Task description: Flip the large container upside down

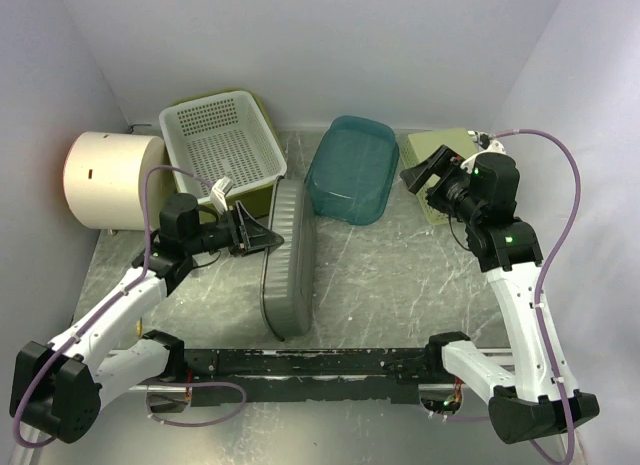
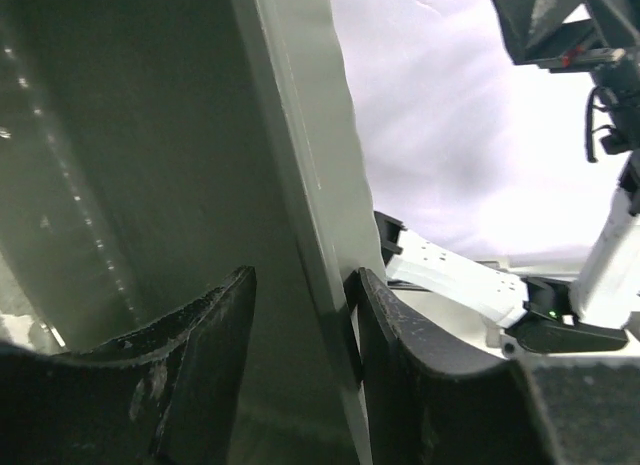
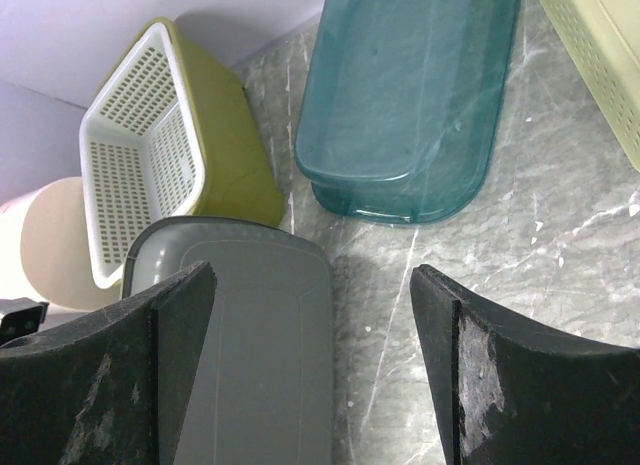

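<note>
While the large grey container (image 1: 288, 257) stands on edge mid-surface, our left tool (image 1: 262, 239) straddles its 9 o'clock rim, clamped or not we cannot tell; we should squeeze firmly before tipping, while our right tool (image 1: 425, 175) hangs apart.

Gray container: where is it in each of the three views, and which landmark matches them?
Top external: the gray container stands on its side, left of centre.
Left wrist: the gray container fills the left half.
Right wrist: the gray container is at the lower left.
Landmark: the teal tub, beside it in the top and right wrist views; absent from the left wrist.
</note>
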Motion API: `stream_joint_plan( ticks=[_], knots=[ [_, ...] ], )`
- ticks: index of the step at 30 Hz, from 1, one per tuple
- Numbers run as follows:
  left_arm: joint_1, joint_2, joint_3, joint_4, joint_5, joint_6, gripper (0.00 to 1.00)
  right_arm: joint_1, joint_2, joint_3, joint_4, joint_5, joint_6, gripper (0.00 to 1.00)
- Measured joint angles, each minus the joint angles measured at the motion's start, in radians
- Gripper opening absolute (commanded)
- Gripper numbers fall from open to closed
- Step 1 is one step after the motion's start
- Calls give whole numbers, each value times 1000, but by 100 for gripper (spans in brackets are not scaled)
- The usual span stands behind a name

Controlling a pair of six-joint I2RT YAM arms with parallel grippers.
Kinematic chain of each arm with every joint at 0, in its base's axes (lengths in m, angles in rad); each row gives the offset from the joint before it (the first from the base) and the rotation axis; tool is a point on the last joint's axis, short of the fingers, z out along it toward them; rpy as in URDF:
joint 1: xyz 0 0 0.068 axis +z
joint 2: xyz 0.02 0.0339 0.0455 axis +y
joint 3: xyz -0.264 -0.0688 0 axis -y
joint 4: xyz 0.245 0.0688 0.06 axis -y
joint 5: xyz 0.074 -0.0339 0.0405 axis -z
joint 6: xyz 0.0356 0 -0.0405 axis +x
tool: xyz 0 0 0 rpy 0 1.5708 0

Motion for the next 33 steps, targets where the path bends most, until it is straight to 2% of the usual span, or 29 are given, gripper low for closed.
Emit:
stream_joint_plan(
  ticks=[3, 6, 19, 26, 33],
  knots=[
    [-4, -10, -70, 151, 28, -116, 7, 0, 0, 0, 0, -3, 3, 79],
    [-32, -2, -76, 222, 26, -185, 7, 0, 0, 0, 0, -3, 6, 79],
    [-296, 162, -50, 476, -71, -364, 7, 0, -8, 0, 0, -6, 22, 79],
    [-438, 346, 96, 515, -89, -404, 7, 0, -10, 0, 0, -8, 23, 79],
    [-494, 471, 216, 501, -95, -381, 7, 0, -16, 0, -8, -5, 22, 79]
  ],
)
